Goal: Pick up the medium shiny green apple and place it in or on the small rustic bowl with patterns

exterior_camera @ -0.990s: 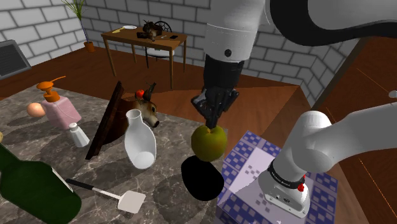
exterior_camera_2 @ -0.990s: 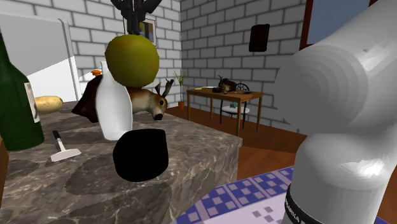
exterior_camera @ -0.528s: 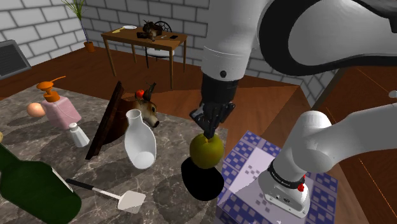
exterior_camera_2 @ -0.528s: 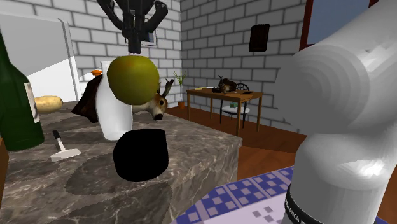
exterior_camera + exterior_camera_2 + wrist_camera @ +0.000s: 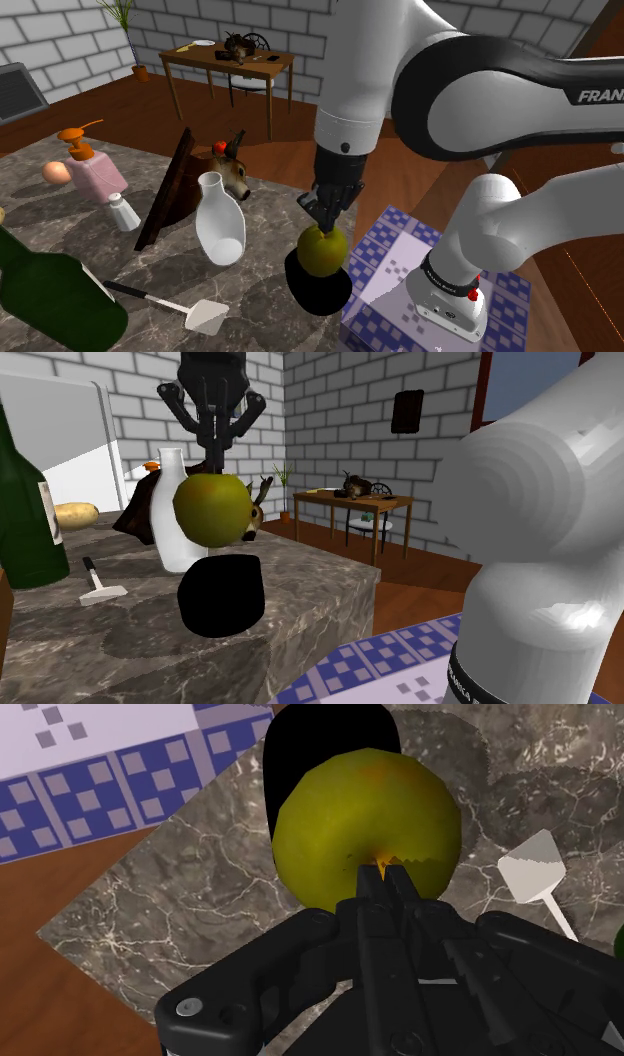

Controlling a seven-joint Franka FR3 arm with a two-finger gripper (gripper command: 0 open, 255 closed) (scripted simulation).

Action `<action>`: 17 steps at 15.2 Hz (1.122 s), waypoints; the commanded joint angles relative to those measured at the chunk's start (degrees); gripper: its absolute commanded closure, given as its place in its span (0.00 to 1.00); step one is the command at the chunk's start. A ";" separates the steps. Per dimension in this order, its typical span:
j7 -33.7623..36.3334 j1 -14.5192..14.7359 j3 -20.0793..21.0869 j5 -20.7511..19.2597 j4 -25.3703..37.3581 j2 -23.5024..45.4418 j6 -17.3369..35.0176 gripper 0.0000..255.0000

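A yellow-green apple (image 5: 324, 250) hangs from my gripper (image 5: 325, 222), whose fingers are shut on its top around the stem. It hovers just above the bowl (image 5: 318, 287), which is drawn as a plain black shape on the marble counter. In the second exterior view the apple (image 5: 212, 510) hangs under the gripper (image 5: 214, 464), a short gap above the black bowl (image 5: 220, 597). Along the wrist view the gripper (image 5: 385, 869) pinches the apple (image 5: 365, 814), and the bowl (image 5: 320, 734) shows partly behind the fruit.
A white vase (image 5: 220, 222) stands close to the bowl, with a deer-head plaque (image 5: 195, 180) behind it. A spatula (image 5: 190, 312), a green bottle (image 5: 50, 290), a pink dispenser (image 5: 95, 172) and a shaker (image 5: 124, 212) lie further along the counter. The checkered stand (image 5: 400, 250) borders the bowl's other side.
The gripper has come down with the apple over the last second, from well above the bowl to just over it. The grip has stayed shut.
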 commanded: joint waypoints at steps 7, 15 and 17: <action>-0.78 0.48 1.97 1.70 -5.30 0.52 5.87 1.00; -0.78 0.48 1.97 1.70 -5.30 0.51 5.86 0.00; -0.78 0.48 1.97 1.70 -5.30 0.51 5.87 0.00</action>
